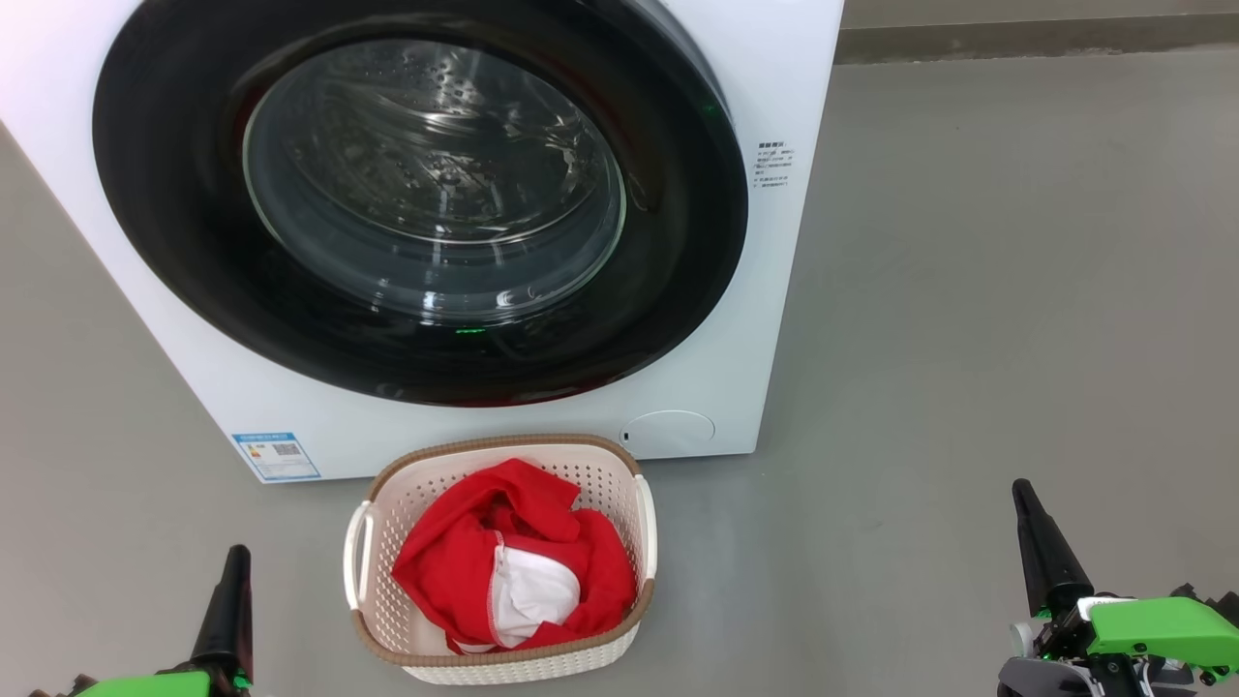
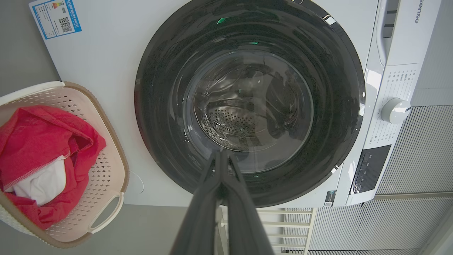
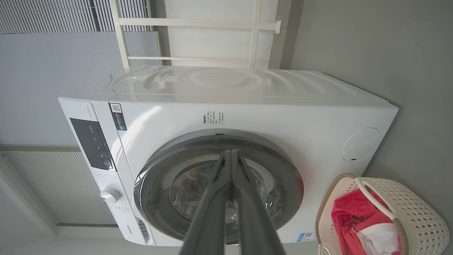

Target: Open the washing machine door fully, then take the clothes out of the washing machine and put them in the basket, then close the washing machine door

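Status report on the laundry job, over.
Left gripper shut, empty; right gripper shut, empty. Washing machine door looks closed, clothes in basket. Nothing in the way.

Noted: the left gripper [image 1: 235, 566] had long black fingers [image 2: 207, 212] tapering to blunt tips, above a bright green housing [image 1: 145, 685]. The right gripper [image 1: 1022, 499] matched, its green cover [image 1: 1162, 624] sitting over grey and black hardware [image 1: 1045, 673].
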You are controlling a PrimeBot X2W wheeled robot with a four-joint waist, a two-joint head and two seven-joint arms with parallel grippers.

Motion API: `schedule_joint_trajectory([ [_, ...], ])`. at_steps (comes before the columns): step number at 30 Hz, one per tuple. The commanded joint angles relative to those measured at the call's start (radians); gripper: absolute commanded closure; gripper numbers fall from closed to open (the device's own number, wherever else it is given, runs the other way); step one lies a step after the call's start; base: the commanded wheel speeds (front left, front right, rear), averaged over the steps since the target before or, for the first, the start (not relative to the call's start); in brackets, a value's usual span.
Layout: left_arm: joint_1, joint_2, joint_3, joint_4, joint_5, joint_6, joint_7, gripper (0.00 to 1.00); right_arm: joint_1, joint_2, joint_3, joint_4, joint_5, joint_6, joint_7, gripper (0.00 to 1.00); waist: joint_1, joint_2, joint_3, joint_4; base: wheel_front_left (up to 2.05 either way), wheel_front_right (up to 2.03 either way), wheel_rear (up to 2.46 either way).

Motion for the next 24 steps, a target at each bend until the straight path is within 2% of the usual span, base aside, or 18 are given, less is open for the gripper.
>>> schedule_joint_trajectory([
  [1, -0.038, 0.015, 0.033, -0.019, -0.003, -0.011, 0.005, 1.0, -0.01, -0.001, 0.023, -0.03, 0.002, -0.001, 0.007, 1.0, 0.0, 0.0, 0.0, 0.0, 0.0, 0.0, 0.0],
  [24, -0.038, 0.015, 0.033, -0.019, -0.003, -0.011, 0.005, 1.0, -0.01, -0.001, 0.022, -0.03, 0.002, -0.001, 0.008, 1.0, -0.0001, 0.0, 0.0, 0.0, 0.0, 0.0, 0.0],
])
